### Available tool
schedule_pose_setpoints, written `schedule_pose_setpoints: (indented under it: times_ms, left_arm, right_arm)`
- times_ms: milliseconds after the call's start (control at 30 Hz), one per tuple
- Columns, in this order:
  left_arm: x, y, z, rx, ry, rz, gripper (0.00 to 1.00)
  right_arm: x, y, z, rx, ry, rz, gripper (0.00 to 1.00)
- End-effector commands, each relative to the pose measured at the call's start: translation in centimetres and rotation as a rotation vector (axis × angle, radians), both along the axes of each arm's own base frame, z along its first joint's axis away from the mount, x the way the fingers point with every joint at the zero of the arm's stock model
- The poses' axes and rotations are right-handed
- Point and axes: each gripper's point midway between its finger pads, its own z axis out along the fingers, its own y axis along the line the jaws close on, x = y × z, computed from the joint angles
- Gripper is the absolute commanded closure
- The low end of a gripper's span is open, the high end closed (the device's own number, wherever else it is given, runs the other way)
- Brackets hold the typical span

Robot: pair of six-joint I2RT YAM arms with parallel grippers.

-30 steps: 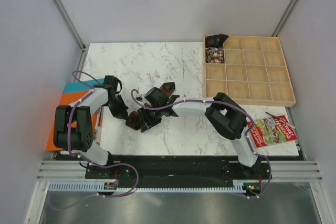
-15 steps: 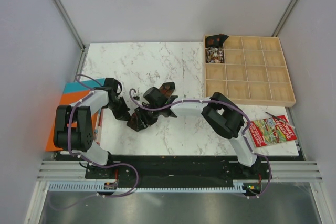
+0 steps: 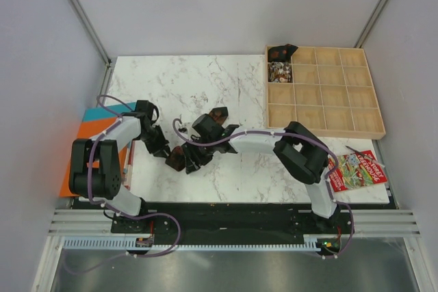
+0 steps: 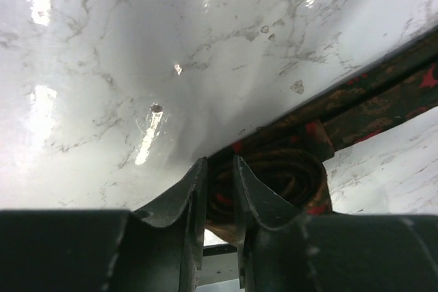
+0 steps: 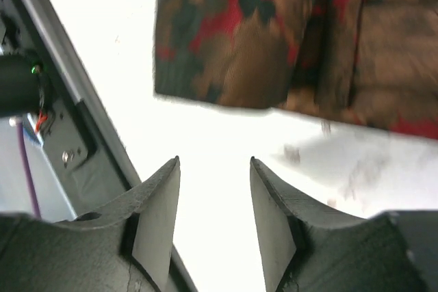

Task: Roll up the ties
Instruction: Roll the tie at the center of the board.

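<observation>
**yam_watcher:** Right arm slid a little toward its own side since half a second ago. Its elbow is now nearer the booklet (image 3: 356, 169), and the right end effector (image 5: 214, 162) has backed off the roll a touch. Left arm barely moved, far as I can see.

**knotless:** yep. The right wrist cam shows its fingers (image 5: 156, 223) spread wide with nothing between them, just bare white table (image 3: 205, 80). The tie (image 3: 176, 158) sits just beyond the fingertips, not touching.

**yam_watcher:** and the left end effector (image 4: 219, 162)?

**knotless:** Fingers slightly parted, letting go of the tie's rolled end. You can see dark red fabric in the thin gap. The coil bulges out to one side of them, lying on the table.

**yam_watcher:** where's the tie overall?

**knotless:** Near-left part of the table, between the two end effectors. It's dark brown with red blotches. One end is coiled up at the left end effector. The rest runs flat away from the coil, under the right wrist, and a pointed end pokes out past it in the overhead view.

**yam_watcher:** anything else around?

**knotless:** There's a wooden tray (image 3: 342, 94) at the far right corner, split into compartments. The two at its far left corner hold a dark bundle (image 3: 281, 52) and a pale speckled bundle (image 3: 279, 70), too small to say more. An orange and blue sheet (image 3: 85, 135) lies beside the table's left edge, under the left arm.
</observation>
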Motion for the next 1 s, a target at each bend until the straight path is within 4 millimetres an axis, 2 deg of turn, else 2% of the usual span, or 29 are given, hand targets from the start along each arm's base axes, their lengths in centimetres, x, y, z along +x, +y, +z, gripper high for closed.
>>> schedule_pose_setpoints:
  times_ms: [0,67,167,233,267,300,333,400,433,500,533,567,633,767,967]
  left_arm:
    - [2.3,1.3,3.2,0.072,-0.112,-0.022,0.72]
    - [2.7,1.6,3.9,0.091,-0.128,-0.018,0.72]
    - [2.9,2.2,4.7,0.125,-0.145,-0.009,0.72]
    - [2.7,2.7,5.6,0.149,-0.167,0.000,0.72]
    - [2.7,2.8,5.9,0.155,-0.177,0.006,0.72]
    - [2.4,2.9,6.4,0.158,-0.189,0.013,0.73]
    - [2.2,2.7,6.8,0.147,-0.201,0.024,0.74]
    - [1.5,2.3,7.4,0.117,-0.229,0.034,0.74]
    - [1.2,2.2,7.5,0.108,-0.238,0.051,0.74]
    - [0.3,2.1,7.5,0.096,-0.256,0.064,0.77]
    - [0.2,2.1,8.3,0.091,-0.297,0.082,0.78]
    - [0.0,2.1,8.5,0.087,-0.313,0.087,0.78]
    - [-0.4,2.0,9.1,0.078,-0.344,0.093,0.78]
    - [-0.8,1.5,10.0,0.046,-0.386,0.094,0.78]
    - [-1.4,1.0,10.0,0.007,-0.411,0.094,0.78]
  right_arm:
    - [0.5,-1.4,5.6,0.033,-0.088,0.041,0.46]
    - [0.4,-1.5,7.1,0.048,-0.094,0.051,0.46]
    - [0.8,-0.2,10.2,0.112,-0.107,0.059,0.46]
    - [1.2,0.5,10.4,0.121,-0.094,0.048,0.48]
    - [1.6,1.3,11.3,0.142,-0.092,0.036,0.51]
    - [1.8,1.7,11.3,0.144,-0.084,0.029,0.53]
    - [2.1,2.1,10.3,0.127,-0.062,0.019,0.55]
    - [2.6,3.1,10.7,0.140,-0.047,-0.002,0.60]
    - [2.9,3.4,9.8,0.128,-0.033,-0.009,0.62]
    - [3.3,4.2,9.7,0.137,-0.021,-0.020,0.65]
    - [3.5,4.5,8.8,0.126,-0.010,-0.025,0.66]
    - [3.8,5.0,9.0,0.134,-0.008,-0.029,0.69]
    - [4.0,5.4,8.0,0.121,0.010,-0.040,0.71]
    - [4.5,6.1,7.6,0.122,0.020,-0.049,0.72]
    - [4.8,6.6,5.5,0.104,0.051,-0.047,0.73]
